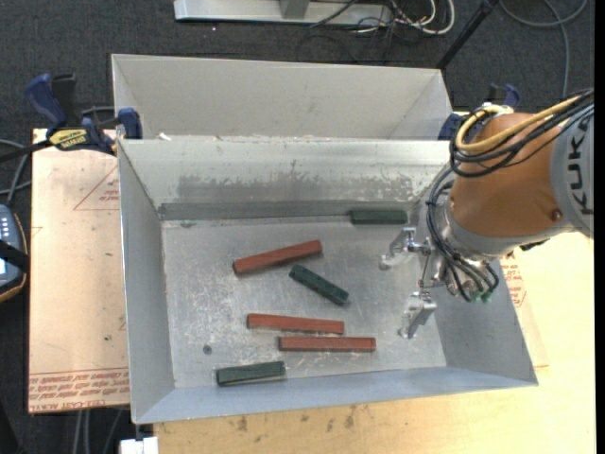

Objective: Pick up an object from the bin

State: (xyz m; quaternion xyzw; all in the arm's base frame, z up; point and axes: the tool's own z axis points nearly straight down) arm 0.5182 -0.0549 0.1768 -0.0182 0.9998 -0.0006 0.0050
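My gripper (405, 287) hangs over the right part of the bin floor, its two fingers spread wide apart, one fingertip (395, 252) towards the back and one towards the front, with nothing between them. Left of it lies a short dark green bar (319, 285), slanted. Below that lie two long red-brown bars, one (295, 323) above the other (326, 343), the lower one ending just left of the front fingertip. Another dark green bar (378, 217) rests against the back wall, behind the gripper.
A tilted red-brown bar (277, 257) lies mid-bin, and a dark green bar (250, 374) sits near the front wall. The arm with its orange cover and cables hangs above the bin's right wall.
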